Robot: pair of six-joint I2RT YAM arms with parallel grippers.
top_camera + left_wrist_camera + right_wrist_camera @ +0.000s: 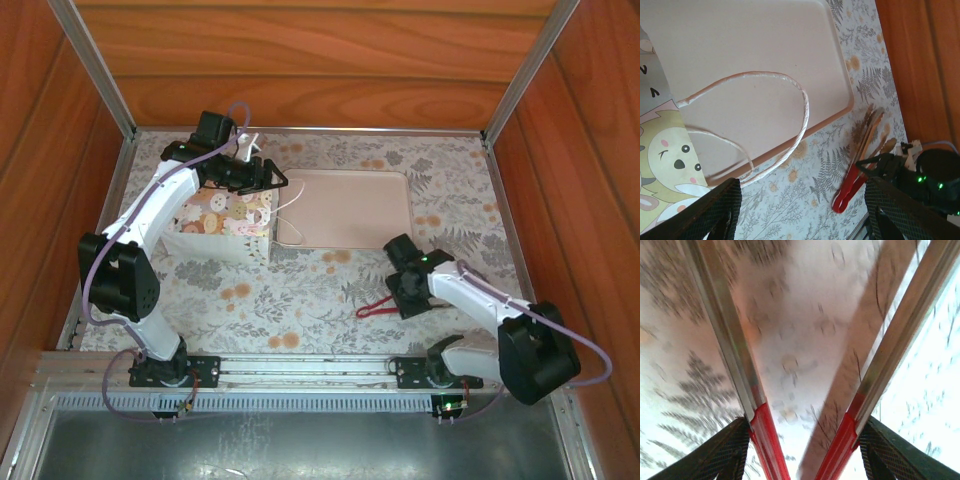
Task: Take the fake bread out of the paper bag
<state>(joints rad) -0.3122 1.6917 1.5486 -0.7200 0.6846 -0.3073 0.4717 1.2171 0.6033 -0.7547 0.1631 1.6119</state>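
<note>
The white paper bag (pixel 225 220) with a cartoon print lies on its side at the left of the table, its cord handles (pixel 790 85) draped over the beige tray (pixel 345 205). The fake bread is hidden from view. My left gripper (pixel 268 178) hovers at the bag's mouth end, open, with nothing between its fingers (pixel 715 210). At the right, my right gripper (pixel 398 292) is low over the table. It is partly open around a pair of red-handled metal tongs (pixel 765 440), with one finger against the outside of each arm.
The tongs (pixel 372 308) lie on the floral tablecloth just below the tray's near right corner. Wooden walls enclose the table on three sides. A metal rail carrying the arm bases (pixel 300 370) runs along the near edge.
</note>
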